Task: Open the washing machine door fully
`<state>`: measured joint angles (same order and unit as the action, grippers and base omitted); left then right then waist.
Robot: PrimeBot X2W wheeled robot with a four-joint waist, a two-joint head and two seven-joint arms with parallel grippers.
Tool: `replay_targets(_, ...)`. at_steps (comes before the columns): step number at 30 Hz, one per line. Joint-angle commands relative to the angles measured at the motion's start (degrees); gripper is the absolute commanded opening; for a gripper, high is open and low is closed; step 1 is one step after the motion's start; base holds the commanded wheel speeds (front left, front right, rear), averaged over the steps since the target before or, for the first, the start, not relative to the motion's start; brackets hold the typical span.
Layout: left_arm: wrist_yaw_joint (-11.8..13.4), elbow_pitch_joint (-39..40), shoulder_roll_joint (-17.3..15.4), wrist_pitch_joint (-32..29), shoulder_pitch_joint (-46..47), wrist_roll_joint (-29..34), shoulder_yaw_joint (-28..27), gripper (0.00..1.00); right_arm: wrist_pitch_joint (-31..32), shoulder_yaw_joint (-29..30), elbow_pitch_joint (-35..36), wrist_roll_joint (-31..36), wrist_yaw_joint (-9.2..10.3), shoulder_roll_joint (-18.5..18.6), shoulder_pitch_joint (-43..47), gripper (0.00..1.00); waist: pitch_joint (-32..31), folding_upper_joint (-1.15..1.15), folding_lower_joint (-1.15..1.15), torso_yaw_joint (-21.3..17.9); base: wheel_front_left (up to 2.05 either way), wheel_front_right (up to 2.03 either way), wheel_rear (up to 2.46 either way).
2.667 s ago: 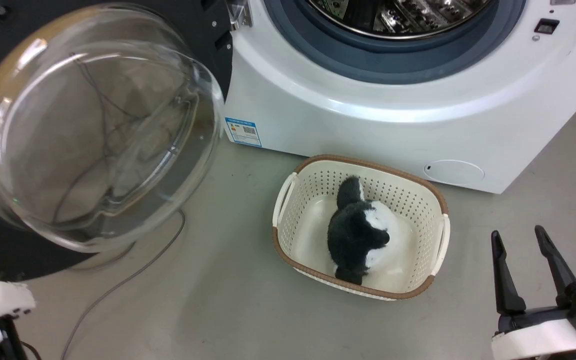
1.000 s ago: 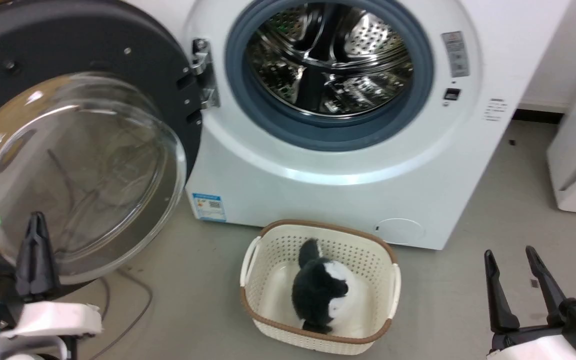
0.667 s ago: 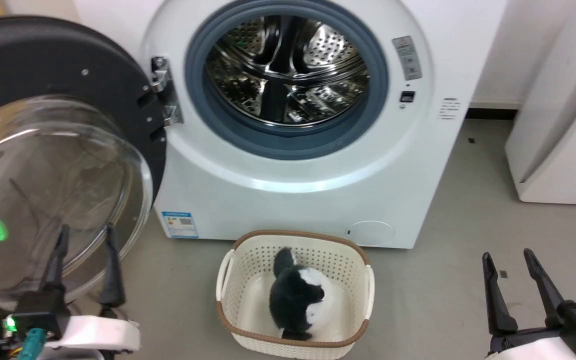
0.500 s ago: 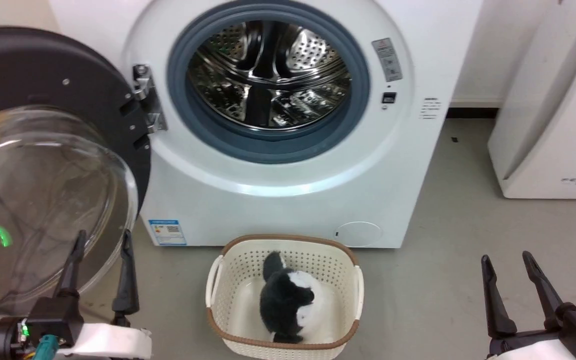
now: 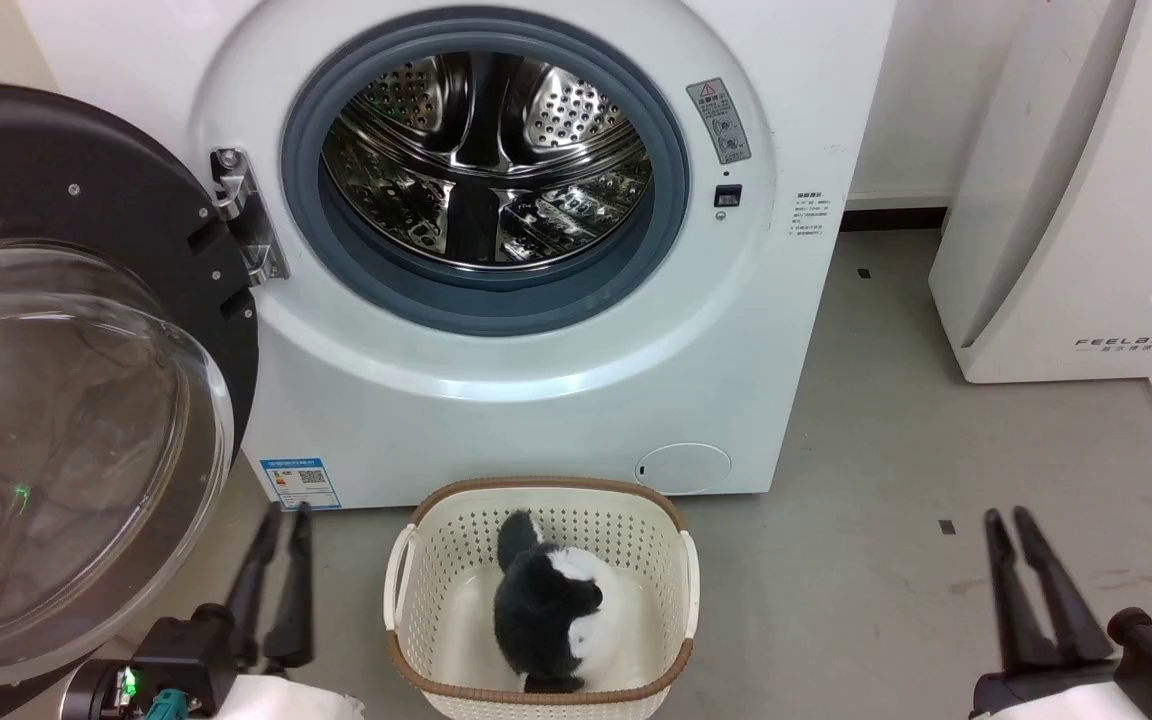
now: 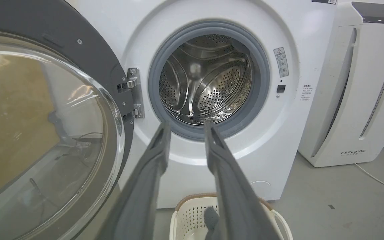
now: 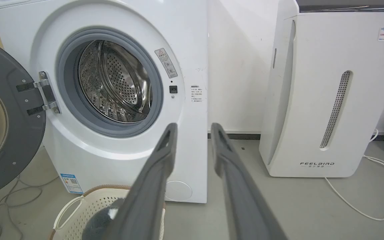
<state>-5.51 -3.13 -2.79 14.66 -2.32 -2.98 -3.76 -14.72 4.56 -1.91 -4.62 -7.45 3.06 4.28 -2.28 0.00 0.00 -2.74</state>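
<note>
Washing machine door (image 5: pixel 66 400) hangs just left of left claw (image 5: pixel 286 515).

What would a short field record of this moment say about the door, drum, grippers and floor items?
washing machine door: swung wide open on its hinge, glass bowl facing the robot
washing machine: drum exposed, looks empty
left gripper: open, narrow gap, holding nothing, clear of the door
right gripper: open, narrow gap, holding nothing
laundry basket: on the floor before the machine
black-and-white plush toy: inside the basket
FEELBIRD appliance: right of the machine
</note>
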Motion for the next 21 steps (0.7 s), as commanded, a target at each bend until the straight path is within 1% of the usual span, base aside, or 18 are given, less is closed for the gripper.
replay_targets(1, 0.0, 0.0, 0.0, 0.0, 0.0, 0.0, 0.0, 0.0, 0.0, 0.0, 0.0, 0.0, 0.0, 0.0, 0.0, 0.0, 0.0, 0.0, 0.0, 0.0, 0.0, 0.0, 0.0)
replay_targets(21, 0.9, 0.5, 0.0, -2.3, 0.4, 0.5, 0.5, 0.0, 2.4, -0.7, 0.3, 0.7, 0.0, 0.0, -0.7, 0.0, 0.4, 0.0, 0.0, 0.4, 0.0, 0.0, 0.0)
